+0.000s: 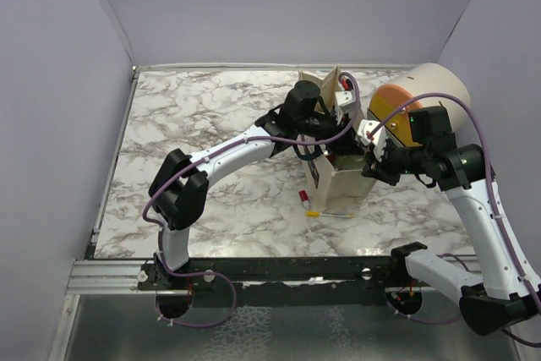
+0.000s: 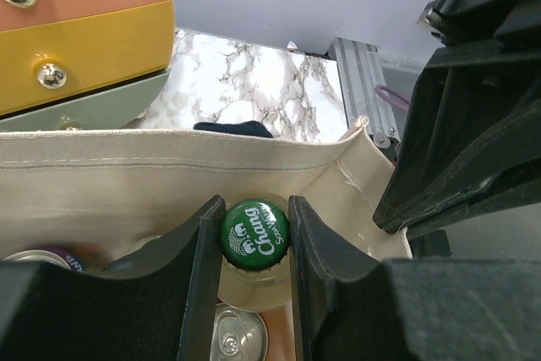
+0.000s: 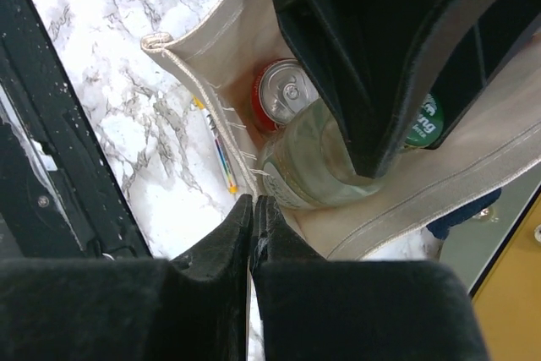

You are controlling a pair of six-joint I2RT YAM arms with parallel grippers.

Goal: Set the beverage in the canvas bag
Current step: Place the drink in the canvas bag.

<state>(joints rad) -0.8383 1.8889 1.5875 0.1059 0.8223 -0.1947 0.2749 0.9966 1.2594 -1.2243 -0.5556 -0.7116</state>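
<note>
The beverage is a clear glass bottle [image 2: 254,230] with a green Chang cap. It is held tilted in the mouth of the beige canvas bag [image 1: 342,183], and its body shows there in the right wrist view [image 3: 313,162]. My left gripper [image 2: 255,203] reaches down into the bag's mouth, shut on the bottle at its cap, one finger on each side. My right gripper [image 3: 254,200] is shut on the bag's near rim [image 3: 199,82], the canvas edge pinched between its fingers. In the top view both grippers meet over the bag, left [image 1: 328,143] and right [image 1: 366,158].
A red can [image 3: 286,90] with a silver top stands in the bag beside the bottle, and another can top [image 2: 34,257] shows at the left. A cream-and-orange cylindrical container [image 1: 423,99] lies to the right of the bag. A pen [image 1: 306,203] lies on the marble table at the bag's foot.
</note>
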